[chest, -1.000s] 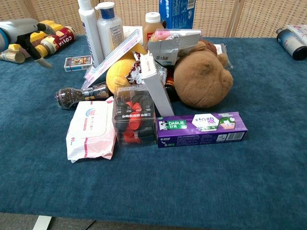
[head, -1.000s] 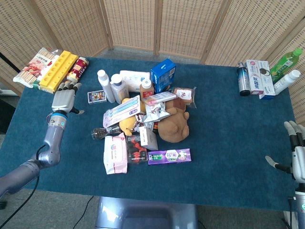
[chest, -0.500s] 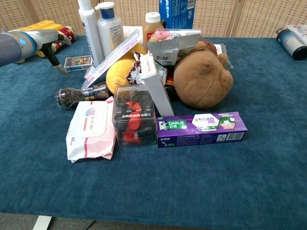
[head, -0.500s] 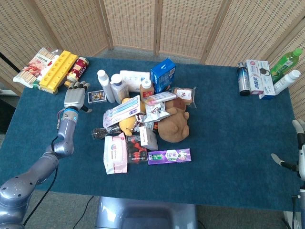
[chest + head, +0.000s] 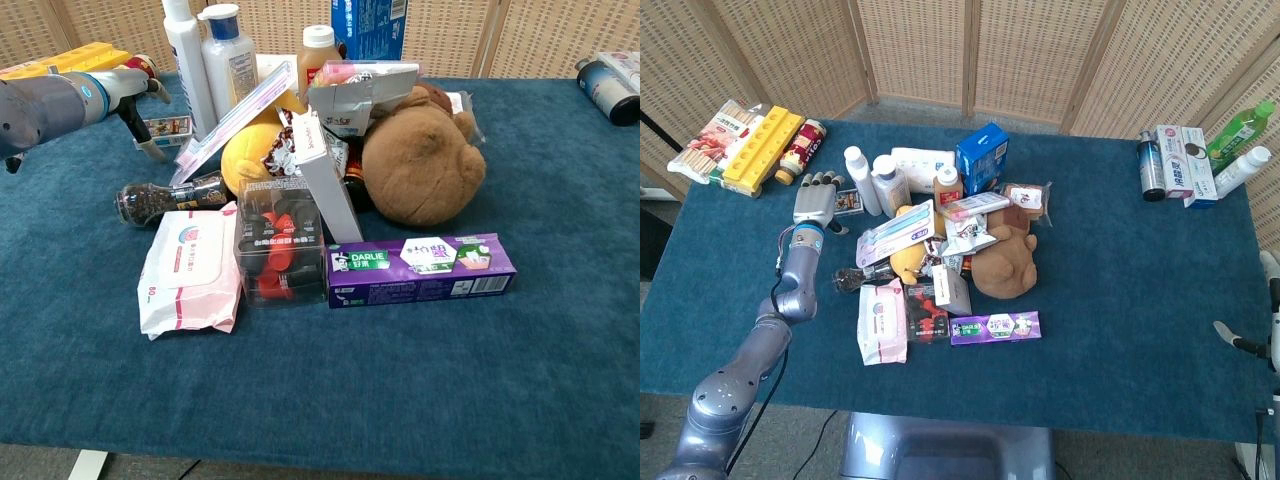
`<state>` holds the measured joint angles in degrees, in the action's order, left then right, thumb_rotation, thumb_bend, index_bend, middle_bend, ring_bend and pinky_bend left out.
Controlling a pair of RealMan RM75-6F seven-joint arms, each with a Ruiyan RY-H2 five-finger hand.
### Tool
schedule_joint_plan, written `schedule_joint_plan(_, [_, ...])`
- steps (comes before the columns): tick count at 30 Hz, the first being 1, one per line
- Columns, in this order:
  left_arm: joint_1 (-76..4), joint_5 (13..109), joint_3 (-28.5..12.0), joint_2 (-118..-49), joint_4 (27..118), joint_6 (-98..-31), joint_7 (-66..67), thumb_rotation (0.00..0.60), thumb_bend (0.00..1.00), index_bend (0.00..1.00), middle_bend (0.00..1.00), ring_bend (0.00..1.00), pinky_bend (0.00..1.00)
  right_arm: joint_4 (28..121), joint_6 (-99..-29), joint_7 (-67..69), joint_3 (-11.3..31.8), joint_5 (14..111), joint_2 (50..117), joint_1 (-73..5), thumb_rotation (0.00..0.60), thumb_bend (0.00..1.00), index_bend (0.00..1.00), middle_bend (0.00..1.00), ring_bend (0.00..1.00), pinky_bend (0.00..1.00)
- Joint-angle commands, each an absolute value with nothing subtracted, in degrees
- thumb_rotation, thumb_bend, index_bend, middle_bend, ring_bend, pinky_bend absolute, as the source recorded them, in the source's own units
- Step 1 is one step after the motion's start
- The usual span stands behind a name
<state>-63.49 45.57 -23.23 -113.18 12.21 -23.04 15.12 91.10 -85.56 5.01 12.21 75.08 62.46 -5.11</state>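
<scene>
A small flat card box (image 5: 847,202) lies on the blue table (image 5: 1120,270), just left of two white bottles (image 5: 872,180) at the edge of a heap of goods. The box is judged light and stiff, with a smooth printed face that could slip; it is probably best taken by its two long edges, since it lies flat on the cloth. Its face is white-bordered with a dark, red-tinted picture; the print is too small to read. The left hand (image 5: 814,203) is held low and nearly level just beside the box's left end, fingers straight and slightly apart, nothing gripped; contact cannot be told. The right hand (image 5: 1265,320) is seen only at the frame edge, well apart from everything, fingers extended, holding nothing.
</scene>
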Motion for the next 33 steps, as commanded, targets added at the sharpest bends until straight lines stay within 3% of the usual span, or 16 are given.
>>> schedule_joint_plan(1, [-64.04, 45.72, -24.03, -114.25, 10.80, -22.27, 15.23, 0.600, 0.00, 0.15, 0.00, 0.00, 0.00, 91.05, -85.63, 5.17, 12.30, 75.07, 62.44, -5.09, 0.600, 0.00, 0.00, 0.00, 0.00, 0.00])
schedule_joint_plan(6, [-64.41, 46.07, -24.81, -115.19, 9.53, -21.74, 15.51, 0.600, 0.00, 0.15, 0.00, 0.00, 0.01, 91.05, -85.74, 5.28, 12.26, 75.27, 62.43, -5.01, 0.600, 0.00, 0.00, 0.00, 0.00, 0.00])
schedule_joint_plan(9, [-64.56, 46.46, -25.15, -115.63, 8.96, -21.94, 15.76, 0.600, 0.00, 0.16, 0.00, 0.00, 0.07, 91.04, -85.71, 5.29, 12.25, 75.30, 62.42, -5.01, 0.600, 0.00, 0.00, 0.00, 0.00, 0.00])
schedule_joint_plan(12, [-64.52, 46.89, -25.44, -116.10, 8.38, -22.71, 16.19, 0.600, 0.00, 0.21, 0.00, 0.02, 0.27, 91.10, -85.86, 5.42, 12.29, 75.42, 62.41, -4.97, 0.600, 0.00, 0.00, 0.00, 0.00, 0.00])
schedule_joint_plan(15, [-64.36, 47.18, -25.75, -116.52, 7.82, -22.98, 17.02, 0.600, 0.00, 0.29, 0.03, 0.14, 0.47, 91.17, -85.98, 5.50, 12.29, 75.58, 62.35, -4.93, 0.600, 0.00, 0.00, 0.00, 0.00, 0.00])
schedule_joint_plan(20, [-64.11, 47.17, -26.71, -116.95, 7.40, -23.57, 18.41, 0.600, 0.00, 0.37, 0.27, 0.37, 0.68, 91.31, -86.19, 5.49, 12.26, 75.78, 62.30, -4.83, 0.600, 0.00, 0.00, 0.00, 0.00, 0.00])
schedule_joint_plan(24, [-63.90, 47.71, -27.05, -116.63, 7.86, -24.94, 18.74, 0.600, 0.00, 0.47, 0.56, 0.66, 0.89, 91.45, -86.21, 5.52, 12.27, 75.85, 62.28, -4.83, 0.600, 0.00, 0.00, 0.00, 0.00, 0.00])
schedule_joint_plan(28, [-63.67, 47.93, -27.51, -116.02, 8.32, -25.27, 19.75, 0.600, 0.01, 0.57, 0.76, 0.82, 0.97, 91.62, -86.48, 5.66, 12.22, 76.19, 62.22, -4.75, 0.600, 0.00, 0.00, 0.00, 0.00, 0.00])
schedule_joint_plan(33, [-63.14, 48.21, -28.04, -115.07, 9.72, -27.07, 19.93, 0.600, 0.02, 0.60, 0.86, 0.90, 1.00, 91.98, -86.79, 5.85, 12.20, 76.52, 62.07, -4.62, 0.600, 0.00, 0.00, 0.00, 0.00, 0.00])
